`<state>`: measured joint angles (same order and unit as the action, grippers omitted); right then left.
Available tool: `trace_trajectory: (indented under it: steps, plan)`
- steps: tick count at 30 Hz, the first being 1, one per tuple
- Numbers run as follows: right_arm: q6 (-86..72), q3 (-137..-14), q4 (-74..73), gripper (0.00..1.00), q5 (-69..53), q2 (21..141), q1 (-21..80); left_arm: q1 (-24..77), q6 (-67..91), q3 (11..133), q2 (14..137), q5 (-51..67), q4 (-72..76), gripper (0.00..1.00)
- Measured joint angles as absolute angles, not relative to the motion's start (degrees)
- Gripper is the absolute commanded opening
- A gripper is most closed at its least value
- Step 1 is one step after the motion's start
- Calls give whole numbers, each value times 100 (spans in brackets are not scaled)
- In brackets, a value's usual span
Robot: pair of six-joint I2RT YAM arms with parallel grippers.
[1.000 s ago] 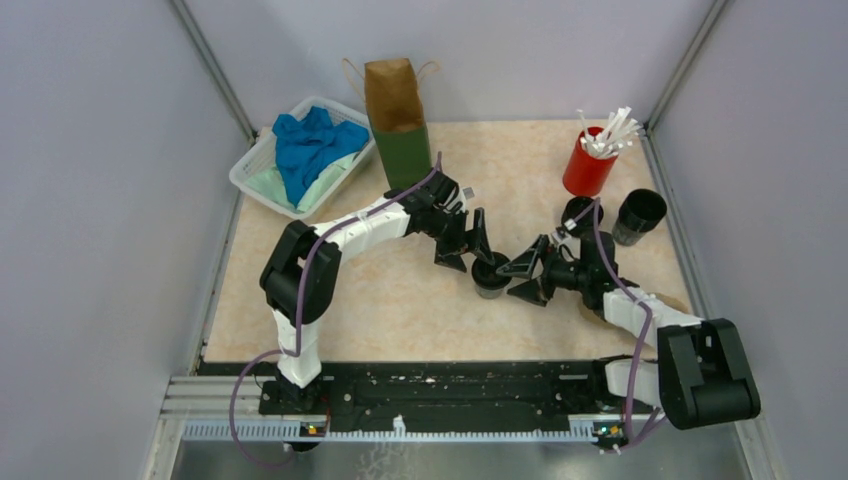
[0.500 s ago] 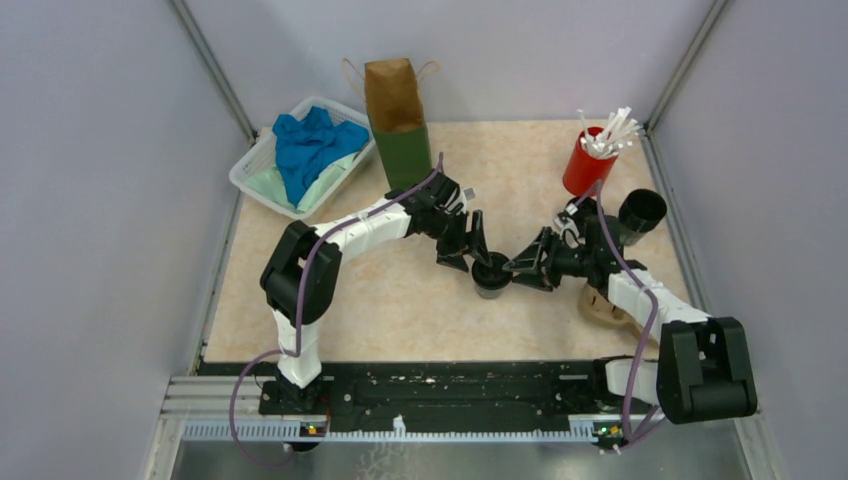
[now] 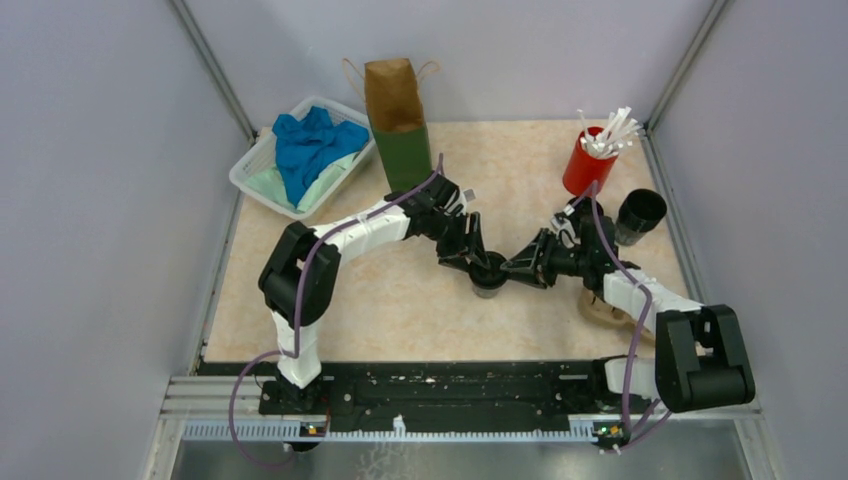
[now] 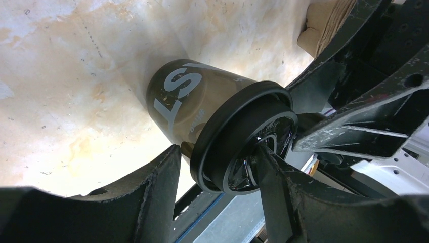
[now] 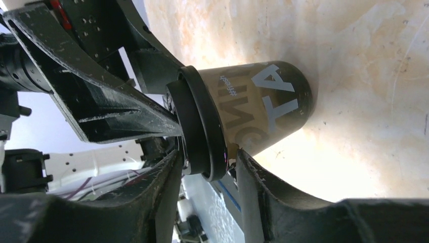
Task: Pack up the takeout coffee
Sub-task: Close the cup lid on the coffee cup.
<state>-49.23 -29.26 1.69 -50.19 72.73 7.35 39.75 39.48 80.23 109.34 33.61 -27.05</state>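
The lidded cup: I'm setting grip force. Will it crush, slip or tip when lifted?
Probably crushable: the cup looks like thin plastic. It narrows toward its base, so a push might tip it. The glossy lid may be slippery. Weight unclear: contents hidden.

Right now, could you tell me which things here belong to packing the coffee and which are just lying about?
Job: lidded cup, second cup, bag, probably carrier.
Lying about: red cup of sticks, basket of cloths.
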Motion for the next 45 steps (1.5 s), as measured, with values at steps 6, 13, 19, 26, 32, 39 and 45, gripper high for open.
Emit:
trace_trajectory:
  steps: [6, 13, 19, 26, 32, 39, 45]
  plan:
    - [-5393, -2589, 897, 37, -5046, 7367, 760, 3979, 3955, 7926, 10855, 3317, -2663, 60]
    - [-5577, -2473, 1347, 33, -5131, 7511, 777, 4003, 4086, 7505, 10624, 3212, -2209, 59]
    - [-5566, -2329, 2147, 30, -5413, 7979, 757, 4001, 4230, 7063, 10453, 3229, -1708, 59]
    - [-5325, -2462, 2189, 58, -5638, 8248, 738, 3944, 4276, 6884, 10348, 3264, -1568, 59]
    - [-4307, -3308, 582, 72, -5345, 8093, 851, 3957, 4272, 6884, 10353, 3365, -1562, 59]
    - [-3944, -3774, 381, 56, -5347, 8646, 906, 3957, 4272, 6877, 10359, 3391, -1559, 58]
    - [-4066, -3782, 814, 44, -5736, 9076, 895, 3946, 4320, 6829, 10366, 3402, -1507, 57]
